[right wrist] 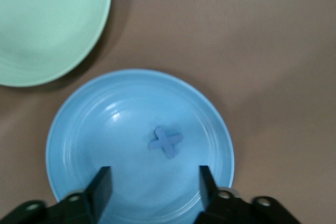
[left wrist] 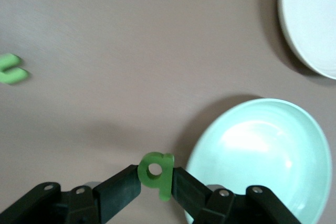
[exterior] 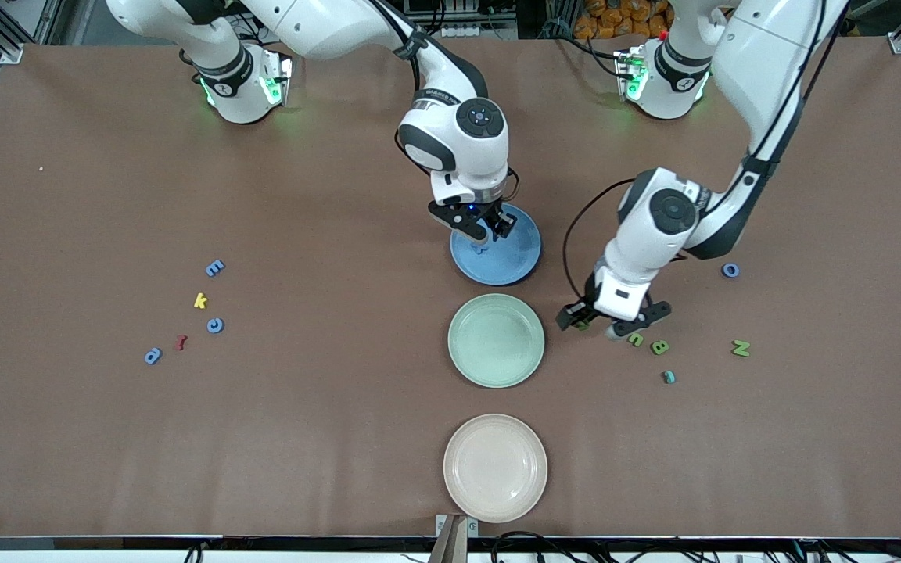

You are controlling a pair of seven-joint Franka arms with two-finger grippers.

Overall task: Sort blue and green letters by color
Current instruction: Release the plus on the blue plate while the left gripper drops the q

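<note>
Letters look light, stiff and small: left gripper [left wrist: 156, 187] pinches a green letter [left wrist: 156, 173] by its outer edges, while right gripper [right wrist: 152, 192] hangs open over the blue plate [right wrist: 68, 145].

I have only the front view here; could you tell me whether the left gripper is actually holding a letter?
Observer: Yes. The left wrist view shows the left gripper shut on a green letter, a q by its shape.
Operator: Thank you. Is the right gripper holding anything over the blue plate?
Observer: No. In its wrist view the right gripper is open above the blue plate, and a blue x lies in the plate, free of its fingers.
</note>
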